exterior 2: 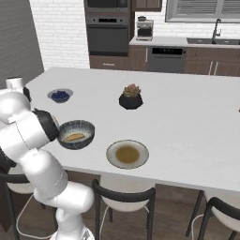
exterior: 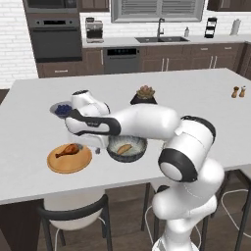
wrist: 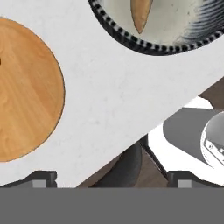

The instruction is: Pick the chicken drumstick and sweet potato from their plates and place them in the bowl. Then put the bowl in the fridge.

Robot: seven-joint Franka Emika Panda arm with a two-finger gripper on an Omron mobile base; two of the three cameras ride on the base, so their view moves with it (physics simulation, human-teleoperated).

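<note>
Sweet potato [exterior: 124,149] already lies in the bowl [exterior: 140,151]; chicken drumstick [exterior: 68,150] waits on the orange plate [exterior: 78,163] just beside it; your tool [wrist: 111,178] hangs released between them, so centre over the drumstick's thick end before you descend.

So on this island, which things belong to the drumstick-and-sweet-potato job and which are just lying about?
Job:
chicken drumstick on the orange plate
sweet potato already in the speckled bowl
grey plate, now bare
gripper, open

Lying about:
berry bowl
potted succulent
salt and pepper shakers
</note>
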